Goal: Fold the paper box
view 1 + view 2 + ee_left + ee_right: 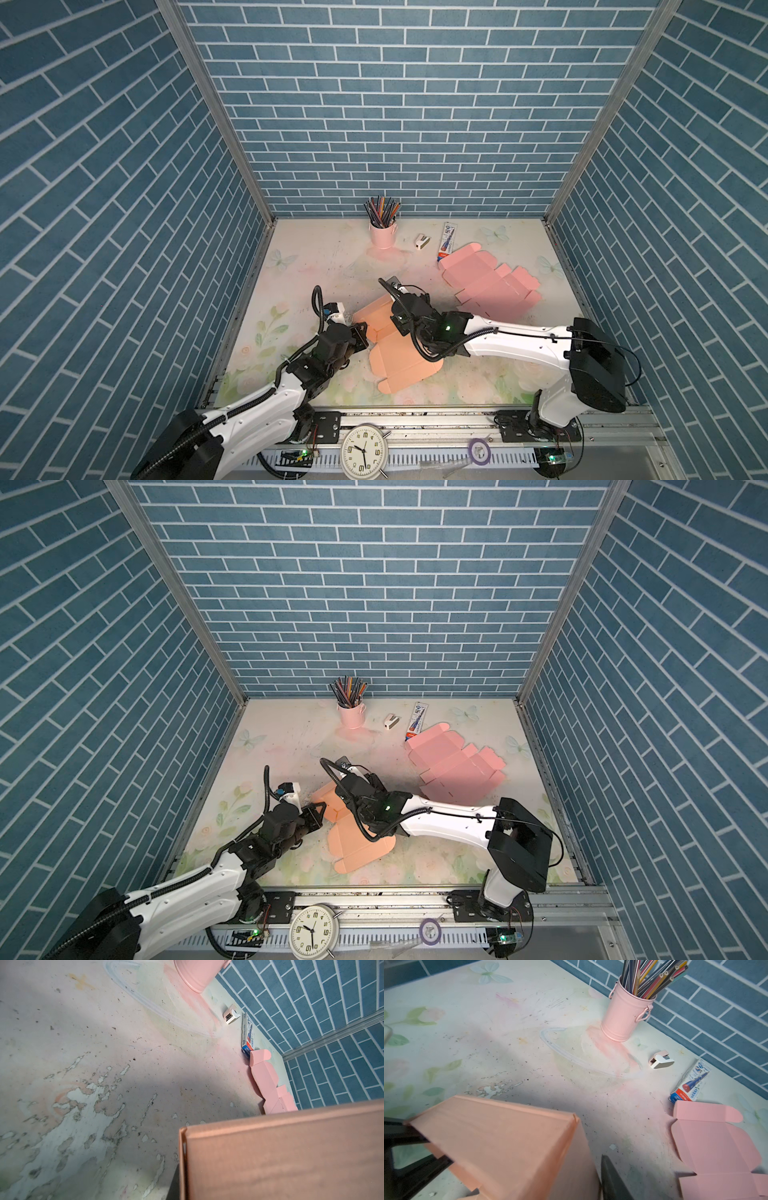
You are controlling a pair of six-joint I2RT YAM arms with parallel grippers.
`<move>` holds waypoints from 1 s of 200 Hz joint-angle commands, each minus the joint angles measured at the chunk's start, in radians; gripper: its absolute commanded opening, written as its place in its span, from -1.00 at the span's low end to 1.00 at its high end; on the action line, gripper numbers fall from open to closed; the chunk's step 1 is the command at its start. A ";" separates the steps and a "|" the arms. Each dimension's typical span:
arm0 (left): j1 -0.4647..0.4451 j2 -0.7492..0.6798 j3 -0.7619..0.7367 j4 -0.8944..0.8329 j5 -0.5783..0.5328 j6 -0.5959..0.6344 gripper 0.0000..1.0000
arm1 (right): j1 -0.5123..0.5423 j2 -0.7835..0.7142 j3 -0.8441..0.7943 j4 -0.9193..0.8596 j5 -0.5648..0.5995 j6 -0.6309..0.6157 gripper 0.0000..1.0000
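At the floral tabletop's (311, 257) front centre, the left gripper (360, 332) is pinching the left wall of the peach-orange paper box (395, 357), seemingly half folded, walls standing and lid lying flat, while the right gripper (401, 307), jaw width unclear, is reaching down at its right corner.

Salmon-orange paper box (401, 357), plain; lighter pink flat carton blank (486, 282); pink bucket (383, 237) with multicoloured pencils (382, 210); white, blue and red packet (449, 243); desk (316, 257) pale, floral and butterfly print, dark specks; walls (415, 104) blue brick pattern, white joints
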 commanded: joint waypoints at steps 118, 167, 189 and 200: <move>-0.044 0.057 0.007 0.030 -0.068 -0.040 -1.00 | 0.062 0.042 0.065 -0.089 0.363 -0.055 -0.45; -0.050 0.083 0.015 0.046 -0.063 -0.038 -1.00 | 0.078 0.039 0.056 -0.084 0.407 -0.072 -0.66; -0.056 0.105 0.029 0.050 -0.061 -0.037 -1.00 | 0.078 0.068 0.066 -0.093 0.424 -0.084 -0.92; -0.060 0.111 0.036 0.052 -0.064 -0.035 -1.00 | 0.079 0.088 0.075 -0.107 0.436 -0.085 -1.00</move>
